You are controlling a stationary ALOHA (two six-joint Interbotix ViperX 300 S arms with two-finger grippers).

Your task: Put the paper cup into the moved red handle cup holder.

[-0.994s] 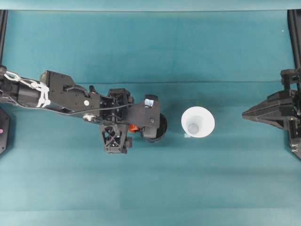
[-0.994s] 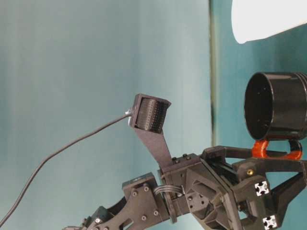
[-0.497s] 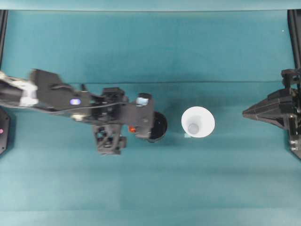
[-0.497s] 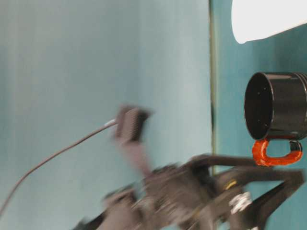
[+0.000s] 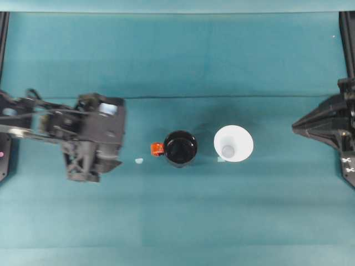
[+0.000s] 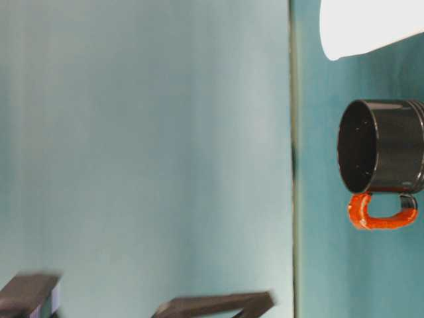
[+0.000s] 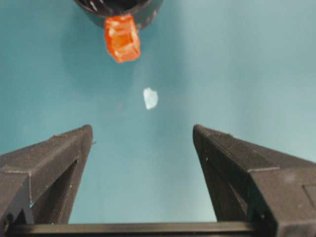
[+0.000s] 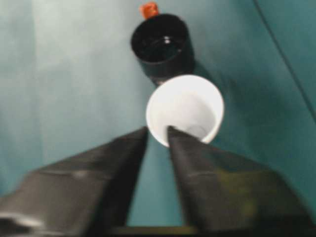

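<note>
Writing: no brand, label or lettering can be read on either cup or on the arms
Count: one paper cup; one red handle cup holder; two grippers; two pale scraps
Paper cup: white, upright, mouth up, on the teal desk; just right of the holder, apart from it
Red handle cup holder: glossy black, upright, nothing inside; orange-red handle points toward the left gripper
Scraps: small, whitish; one between handle and left gripper, one beside the paper cup
Left gripper: fingers spread wide, holding nothing; well left of the holder
Right gripper: fingers nearly together with a narrow gap, holding nothing; at the desk's right edge, tips aimed at the paper cup
</note>
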